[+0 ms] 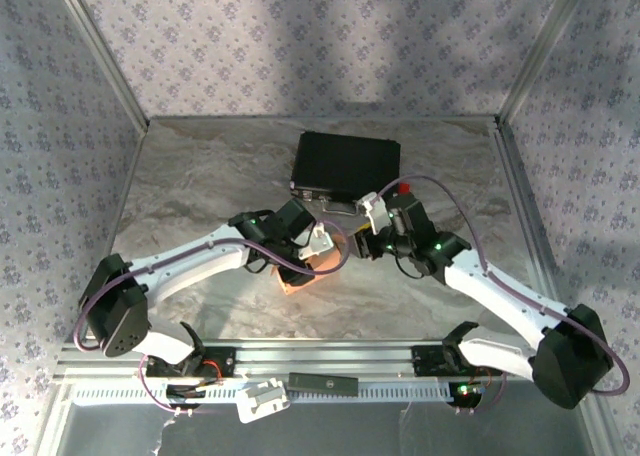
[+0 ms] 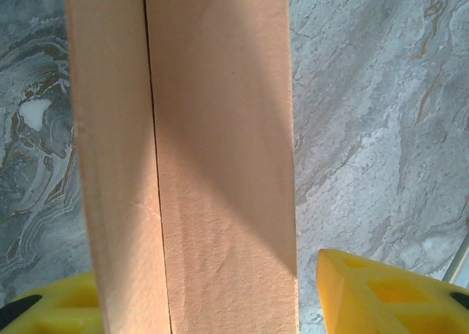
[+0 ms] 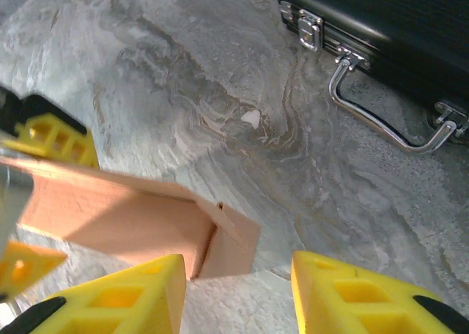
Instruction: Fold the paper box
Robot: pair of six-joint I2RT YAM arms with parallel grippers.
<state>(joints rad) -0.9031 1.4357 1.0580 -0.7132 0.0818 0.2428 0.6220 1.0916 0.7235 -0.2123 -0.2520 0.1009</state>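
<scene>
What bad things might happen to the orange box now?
The right gripper stands open at the paper box, by its end flap; squeezing there might crumple the thin cardboard. The box might also slide along the table. The black case lies close behind, so the gripper might bump its handle.
</scene>
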